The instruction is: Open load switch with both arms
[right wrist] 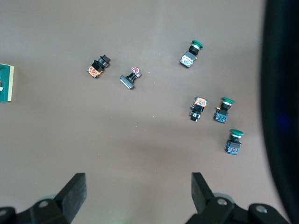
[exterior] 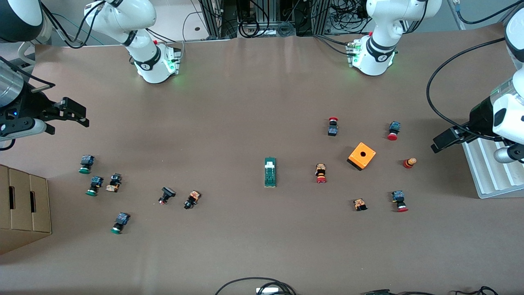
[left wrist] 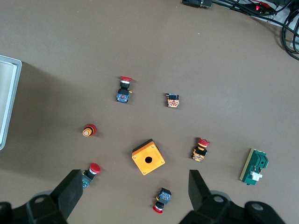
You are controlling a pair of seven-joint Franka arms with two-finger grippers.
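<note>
Load switch (exterior: 269, 172): flat on the table near its middle, white tab up, touched by nothing; also at the edge of the right wrist view (right wrist: 5, 83) and in the left wrist view (left wrist: 254, 167).
Orange box (exterior: 362, 155): toward the left arm's end, well apart from the switch.
Red-capped button (exterior: 321, 173): between switch and box.
Left gripper (exterior: 444, 141): in the air over that end's edge, beside a white tray (exterior: 491, 172); fingers spread wide, empty.
Right gripper (exterior: 75, 112): over bare table at the right arm's end, fingers wide apart, empty.
Green-capped buttons (exterior: 86, 164): scattered toward the right arm's end.
</note>
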